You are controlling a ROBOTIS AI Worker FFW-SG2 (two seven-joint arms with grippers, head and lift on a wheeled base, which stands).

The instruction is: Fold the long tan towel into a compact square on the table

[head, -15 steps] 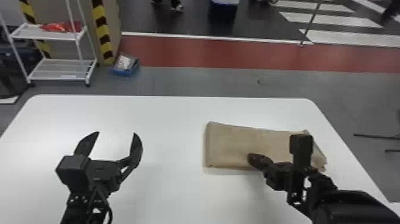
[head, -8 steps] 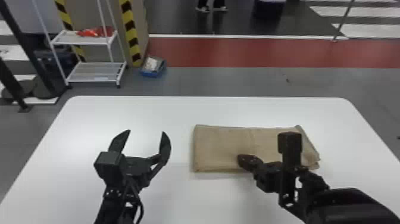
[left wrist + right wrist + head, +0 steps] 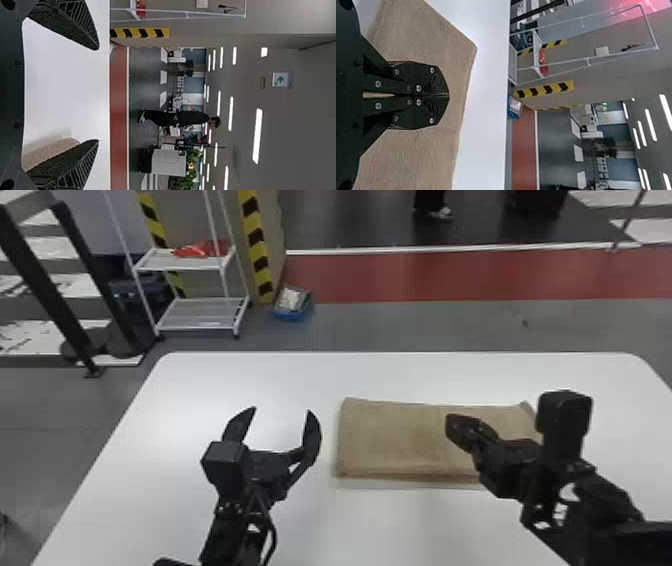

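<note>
Nearest us, low in the head view, both arms reach in over the white table (image 3: 210,387). On our left, the left gripper (image 3: 282,410) stands wide open, its two fingers spread well apart with nothing between them. It hangs to the left of the towel (image 3: 390,445), apart from it. In the left wrist view we see bare tabletop between the fingers, and a bit of towel beyond one of them.

On our right, the right gripper (image 3: 452,427) is closed, and in the head view it lies across the right part of the towel. The right wrist view gives us its two fingertips meeting flush, with no cloth pinched where they meet. The tan fabric spreads out beneath and around them; they do not press on it but hover clear above.

The towel itself lies on the table, right of the middle, folded into a flat rectangle, longer from side to side than from front to back. Its front edge shows more than one layer, and its far right corner sticks up a little beyond the far edge.

Past the table's far edge comes grey floor, with a blue container (image 3: 292,314) set down on it. Left of that we find a white rack (image 3: 180,266) with something red (image 3: 200,250) on its upper shelf. Farther off, a red strip (image 3: 450,277) runs across the floor.
</note>
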